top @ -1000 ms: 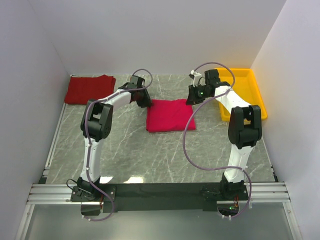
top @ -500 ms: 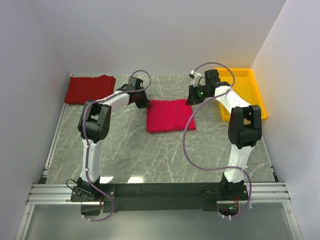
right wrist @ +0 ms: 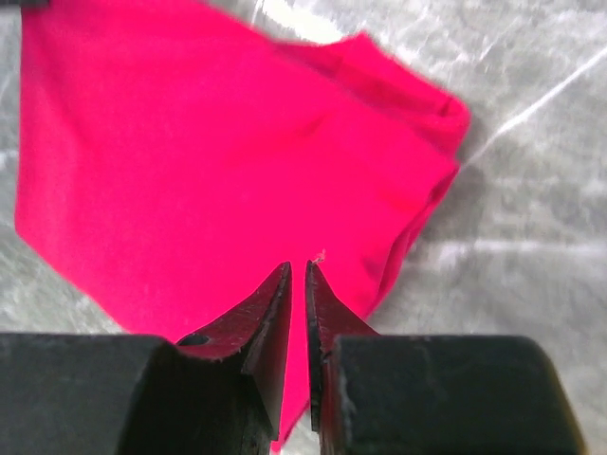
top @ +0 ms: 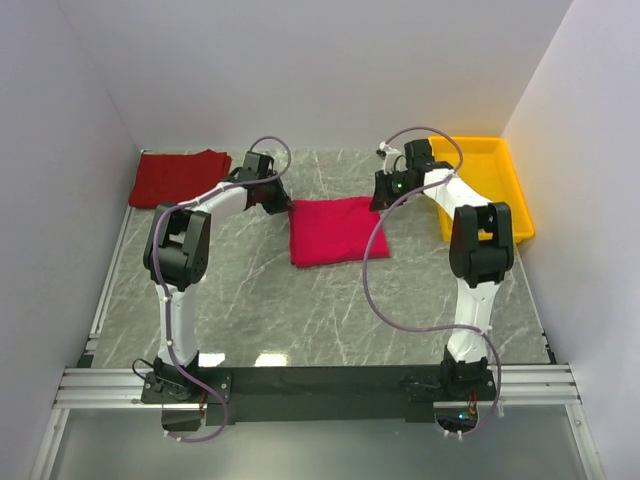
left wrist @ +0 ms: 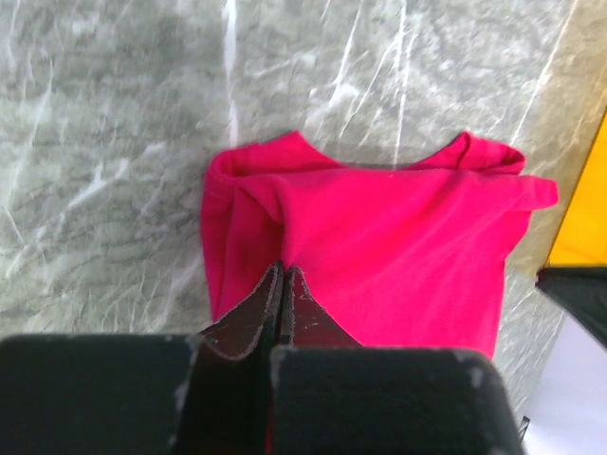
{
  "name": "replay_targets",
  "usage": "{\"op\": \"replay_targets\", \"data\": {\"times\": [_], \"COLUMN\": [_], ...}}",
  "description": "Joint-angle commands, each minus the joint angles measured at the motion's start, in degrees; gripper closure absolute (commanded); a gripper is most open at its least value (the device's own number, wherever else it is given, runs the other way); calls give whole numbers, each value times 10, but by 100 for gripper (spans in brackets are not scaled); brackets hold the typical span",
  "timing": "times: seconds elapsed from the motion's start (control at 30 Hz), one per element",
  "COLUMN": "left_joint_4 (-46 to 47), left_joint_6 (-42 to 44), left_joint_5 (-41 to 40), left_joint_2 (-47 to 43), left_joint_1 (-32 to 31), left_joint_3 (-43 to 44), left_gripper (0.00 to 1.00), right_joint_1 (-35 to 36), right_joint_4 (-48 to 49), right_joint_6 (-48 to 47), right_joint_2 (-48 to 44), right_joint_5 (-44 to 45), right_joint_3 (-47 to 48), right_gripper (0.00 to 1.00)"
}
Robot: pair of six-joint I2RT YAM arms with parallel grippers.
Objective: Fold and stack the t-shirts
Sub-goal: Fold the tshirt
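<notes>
A bright crimson t-shirt [top: 328, 231] lies folded mid-table; it fills the left wrist view [left wrist: 398, 246] and the right wrist view [right wrist: 190, 161]. My left gripper [top: 285, 207] sits at the shirt's far left corner. Its jaws [left wrist: 285, 268] are pressed together, and a ridge of cloth rises from their tips. At the far right corner my right gripper [top: 378, 200] holds a narrow slit [right wrist: 297, 265] with red cloth in it. A darker red t-shirt [top: 180, 178] rests folded at the back left, away from both grippers.
A yellow tray [top: 492, 180] stands at the back right, beside the right arm; its edge shows in the left wrist view [left wrist: 583, 218]. White walls close the table on three sides. Both arms' cables loop above the marble top [top: 330, 310].
My left gripper has closed on the crimson shirt's corner. Both arms have shifted slightly left, and the shirt has slid left with them.
</notes>
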Motion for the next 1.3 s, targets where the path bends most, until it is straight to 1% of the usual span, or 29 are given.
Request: {"op": "replay_targets", "data": {"times": [0.0,0.13,0.2,0.23,0.3,0.33,0.43,0.6,0.7,0.83,0.87,0.9,0.97,1.0,1.07,1.1,1.2,1.27], "left_joint_4": [23,30,33,37,38,38,37,45,53,61,63,64,73,77,90,94,92,89], "left_joint_6": [-6,-11,-12,-14,-15,-15,-15,-20,-25,-31,-31,-35,-37,-37,-39,-40,-40,-39], "left_joint_5": [12,17,17,18,18,17,15,16,19,26,29,29,28,26,24,22,20,24], "left_joint_2": [-26,-26,-29,-31,-31,-33,-35,-38,-40,-36,-36,-37,-43,-46,-58,-61,-64,-57], "left_joint_1": [3,5,7,7,9,9,12,15,16,16,16,17,17,17,18,19,22,24], "left_joint_3": [-8,-14,-16,-19,-21,-22,-25,-39,-42,-35,-33,-31,-31,-33,-36,-38,-33,-28], "left_gripper": [99,99,99,99,99,99,99,99,99,99,98,88,78,70,64,59,55,55], "right_joint_1": [-3,-1,-1,-2,-2,-3,-10,-24,-31,-39,-41,-42,-44,-44,-44,-44,-43,-42], "right_joint_4": [-10,-14,-13,-16,-24,-27,-4,-19,-24,-26,-29,-27,-10,-5,12,16,10,2], "right_joint_6": [33,61,84,96,123,129,157,168,170,166,163,159,140,131,108,101,72,57], "right_joint_2": [34,69,89,97,121,126,134,160,162,159,154,148,114,102,60,48,16,-1], "right_joint_5": [-24,-29,-21,-3,21,45,64,104,120,117,112,102,88,71,47,31,-19,-46], "right_joint_3": [59,92,112,121,153,162,171,215,222,224,223,219,190,180,144,133,100,74], "right_gripper": [82,83,85,86,91,92,92,93,94,94,95,95,95,95,94,93,92,92]}}
